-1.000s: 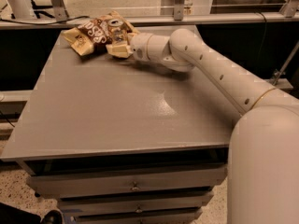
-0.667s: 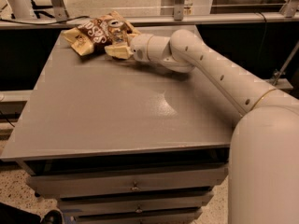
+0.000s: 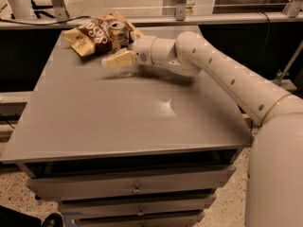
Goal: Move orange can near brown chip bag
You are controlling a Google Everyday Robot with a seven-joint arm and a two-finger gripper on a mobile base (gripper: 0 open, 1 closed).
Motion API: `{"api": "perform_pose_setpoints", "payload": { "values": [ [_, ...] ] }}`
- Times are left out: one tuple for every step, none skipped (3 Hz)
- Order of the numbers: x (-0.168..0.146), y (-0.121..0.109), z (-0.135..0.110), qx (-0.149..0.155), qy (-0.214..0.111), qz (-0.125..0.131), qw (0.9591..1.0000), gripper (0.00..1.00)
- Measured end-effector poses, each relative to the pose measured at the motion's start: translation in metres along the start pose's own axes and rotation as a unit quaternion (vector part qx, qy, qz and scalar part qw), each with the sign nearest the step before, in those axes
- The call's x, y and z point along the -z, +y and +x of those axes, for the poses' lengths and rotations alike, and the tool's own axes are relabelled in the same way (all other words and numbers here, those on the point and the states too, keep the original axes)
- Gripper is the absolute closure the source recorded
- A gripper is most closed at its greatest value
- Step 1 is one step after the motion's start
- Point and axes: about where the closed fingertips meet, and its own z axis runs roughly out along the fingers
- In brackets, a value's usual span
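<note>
Upper left, I see the orange can [image 3: 116, 32] against the brown chip bag [image 3: 92, 34], my gripper [image 3: 117, 50] right beside it; it is open and empty.

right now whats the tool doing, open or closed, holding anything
tool: open, not holding anything; it is at the far end of the table, right beside the orange can and the brown chip bag.
</note>
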Motion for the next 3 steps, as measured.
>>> {"api": "perform_pose_setpoints", "payload": {
  "values": [
    [0.04, 0.017, -0.008, 0.015, 0.001, 0.009, 0.9999, 0.0],
    [0.1, 0.028, -0.018, 0.04, 0.001, 0.017, 0.9991, 0.0],
    [0.164, 0.035, -0.031, 0.074, -0.003, 0.022, 0.997, 0.0]
  ]
}}
